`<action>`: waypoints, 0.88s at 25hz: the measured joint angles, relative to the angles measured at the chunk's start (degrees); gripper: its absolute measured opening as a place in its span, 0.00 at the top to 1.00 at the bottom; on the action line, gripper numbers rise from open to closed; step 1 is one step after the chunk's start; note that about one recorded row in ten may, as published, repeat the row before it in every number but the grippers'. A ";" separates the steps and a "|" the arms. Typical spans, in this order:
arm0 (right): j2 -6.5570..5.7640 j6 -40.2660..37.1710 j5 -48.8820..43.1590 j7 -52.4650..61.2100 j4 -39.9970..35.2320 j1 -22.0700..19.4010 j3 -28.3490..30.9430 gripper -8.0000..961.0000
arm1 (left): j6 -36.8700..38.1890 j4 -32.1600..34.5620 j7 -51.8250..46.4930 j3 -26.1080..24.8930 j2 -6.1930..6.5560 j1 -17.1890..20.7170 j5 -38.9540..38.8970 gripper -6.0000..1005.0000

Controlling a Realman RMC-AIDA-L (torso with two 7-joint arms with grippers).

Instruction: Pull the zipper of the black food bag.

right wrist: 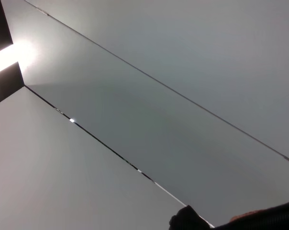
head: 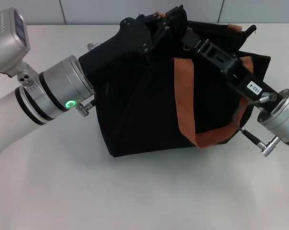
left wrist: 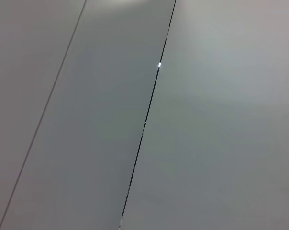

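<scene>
Large squarish black fabric food bag (head: 149, 110) with orange-brown webbing straps sits on the white table (head: 135, 191); left gripper (head: 166, 21) and right gripper (head: 190, 33) meet at its far top edge, finger state impossible to tell

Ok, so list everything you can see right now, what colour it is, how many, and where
bag: one, black, middle of the table, slumped.
straps: orange-brown; one loops down the bag's front, another shows at the top far edge.
table: one, white, under the bag.
wall panels: pale grey with dark seams; all that the left wrist view shows, and most of the right wrist view.
zipper: not visible.
left gripper: one, black, at the bag's top, robot's left side.
right gripper: one, black, at the bag's top, reaching in from the right.
</scene>
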 joint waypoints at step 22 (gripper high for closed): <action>-0.01 0.53 0.00 0.59 0.14 -0.81 0.08 0.76 | 0.30 -0.29 0.00 -0.04 0.01 0.13 0.15 0.93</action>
